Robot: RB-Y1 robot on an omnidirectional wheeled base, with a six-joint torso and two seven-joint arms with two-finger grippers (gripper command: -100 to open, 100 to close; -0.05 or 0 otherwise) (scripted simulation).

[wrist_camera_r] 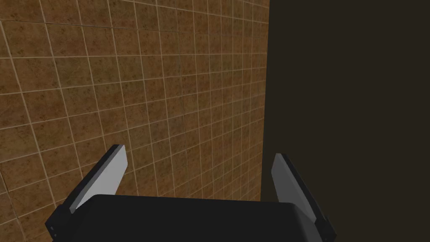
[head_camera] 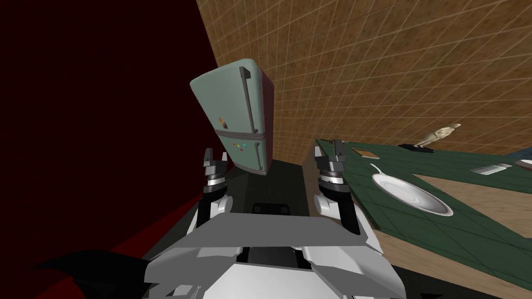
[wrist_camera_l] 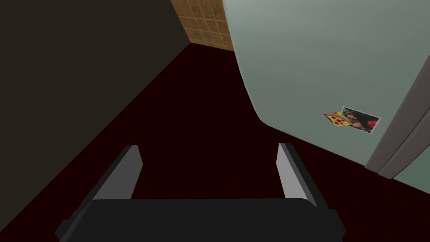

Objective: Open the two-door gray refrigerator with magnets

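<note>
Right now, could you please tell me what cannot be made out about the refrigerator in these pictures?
1. Lower-door magnets, head view: too small to identify.
2. Lower door, left wrist view: mostly cut off by the picture's edge.
3. Refrigerator interior, head view: hidden behind its shut doors.

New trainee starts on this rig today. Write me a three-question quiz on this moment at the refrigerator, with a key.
1. True or false: both doors of the refrigerator are shut.
2. Pick one. The left gripper is: A) open and empty; B) shut and empty; C) shut on the refrigerator.
3. Fill in: the pizza-slice magnet sits on the ____ door.
Key: 1 true; 2 A; 3 upper.
</note>
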